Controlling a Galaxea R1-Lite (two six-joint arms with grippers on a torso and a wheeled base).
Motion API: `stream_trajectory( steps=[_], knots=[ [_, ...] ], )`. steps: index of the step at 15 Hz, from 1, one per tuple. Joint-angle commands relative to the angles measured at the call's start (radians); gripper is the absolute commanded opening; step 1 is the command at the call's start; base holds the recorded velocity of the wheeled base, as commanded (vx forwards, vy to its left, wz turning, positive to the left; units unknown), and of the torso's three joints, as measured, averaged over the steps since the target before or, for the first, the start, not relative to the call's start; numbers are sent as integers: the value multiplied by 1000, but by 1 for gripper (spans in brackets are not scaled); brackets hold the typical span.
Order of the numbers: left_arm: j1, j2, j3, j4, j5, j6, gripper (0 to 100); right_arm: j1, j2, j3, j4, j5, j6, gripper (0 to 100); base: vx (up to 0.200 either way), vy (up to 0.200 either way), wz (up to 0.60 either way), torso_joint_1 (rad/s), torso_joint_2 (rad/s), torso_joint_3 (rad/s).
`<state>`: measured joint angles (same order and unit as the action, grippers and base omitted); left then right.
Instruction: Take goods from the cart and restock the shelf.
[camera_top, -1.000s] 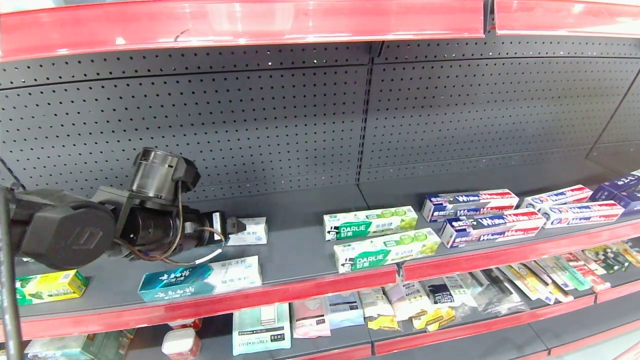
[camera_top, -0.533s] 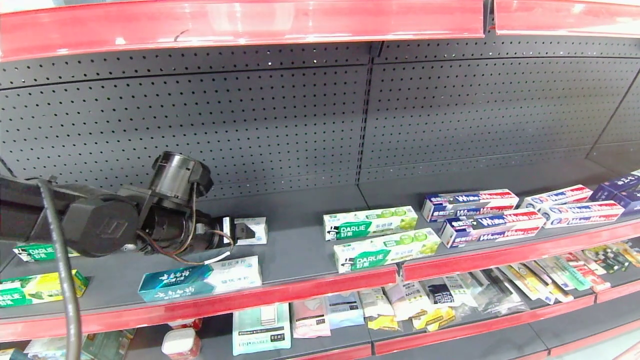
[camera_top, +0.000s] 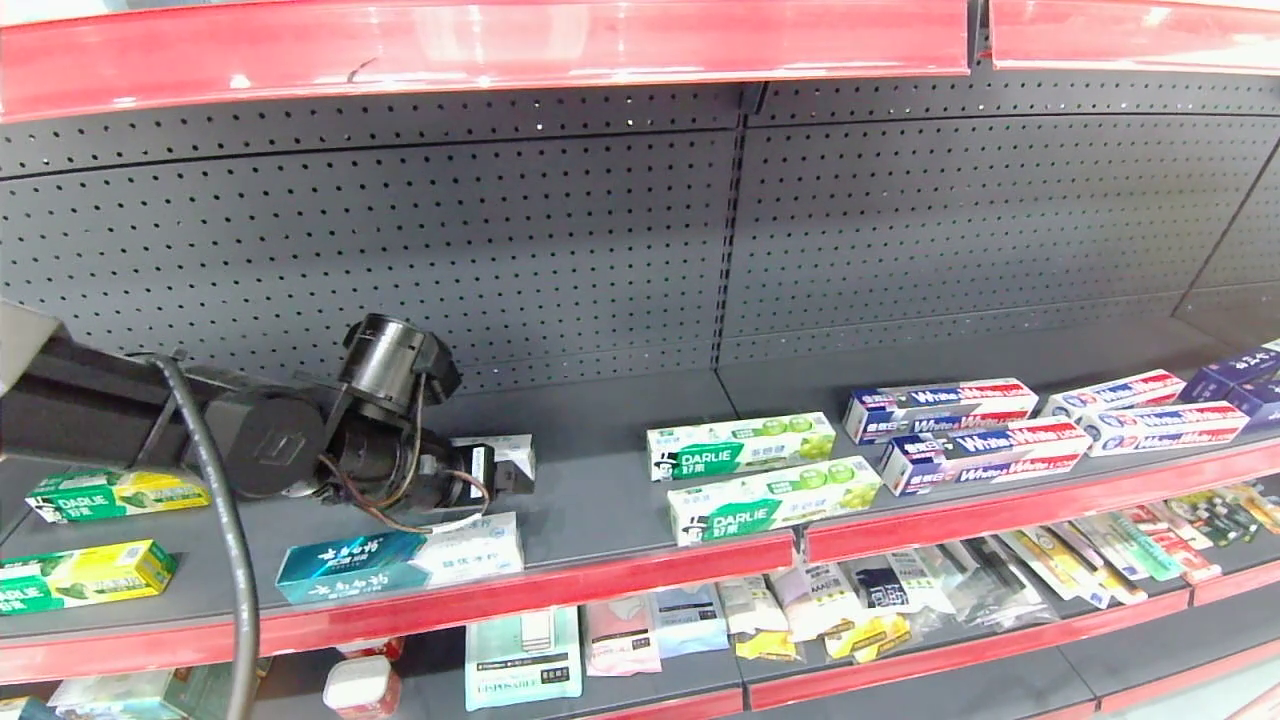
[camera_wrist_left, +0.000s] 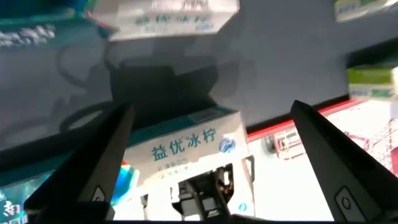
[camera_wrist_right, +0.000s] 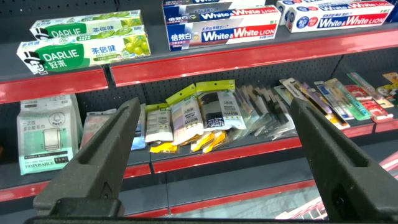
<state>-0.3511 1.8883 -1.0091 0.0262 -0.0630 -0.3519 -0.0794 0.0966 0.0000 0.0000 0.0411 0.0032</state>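
Head view has the left gripper (camera_top: 508, 472) low over the shelf deck (camera_top: 600, 480), fingers spread wide, with a white toothpaste box (camera_top: 503, 447) lying flat beyond them, toward the back panel; I cannot tell whether either finger touches it. Ahead of the fingertips, bare deck runs up to two green toothpaste boxes (camera_top: 742, 446). On the aisle side of the fingers a teal-and-white box (camera_top: 400, 558) sits just inside the red shelf lip (camera_top: 430, 603). On their far side that white box lies before the perforated back panel (camera_top: 560, 250). Lower down, the right gripper (camera_wrist_right: 214, 102), fingers wide apart and holding nothing, faces packets (camera_wrist_right: 199, 115) beyond its tips.
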Motion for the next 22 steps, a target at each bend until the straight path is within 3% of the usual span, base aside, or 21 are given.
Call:
stream_trajectory(
  steps=[1,8,10,22],
  knots=[
    [0,18,0,1,-1,1,100,0,2,0,0,0,0,100,0,0,0,0,0,0],
    [-2,66,-39,3,-6,1,100,0,2,0,0,0,0,100,0,0,0,0,0,0],
    [-2,64,-37,9,-41,2,100,0,2,0,0,0,0,100,0,0,0,0,0,0],
    [-11,64,-25,21,-46,13,100,0,2,0,0,0,0,100,0,0,0,0,0,0]
  ],
)
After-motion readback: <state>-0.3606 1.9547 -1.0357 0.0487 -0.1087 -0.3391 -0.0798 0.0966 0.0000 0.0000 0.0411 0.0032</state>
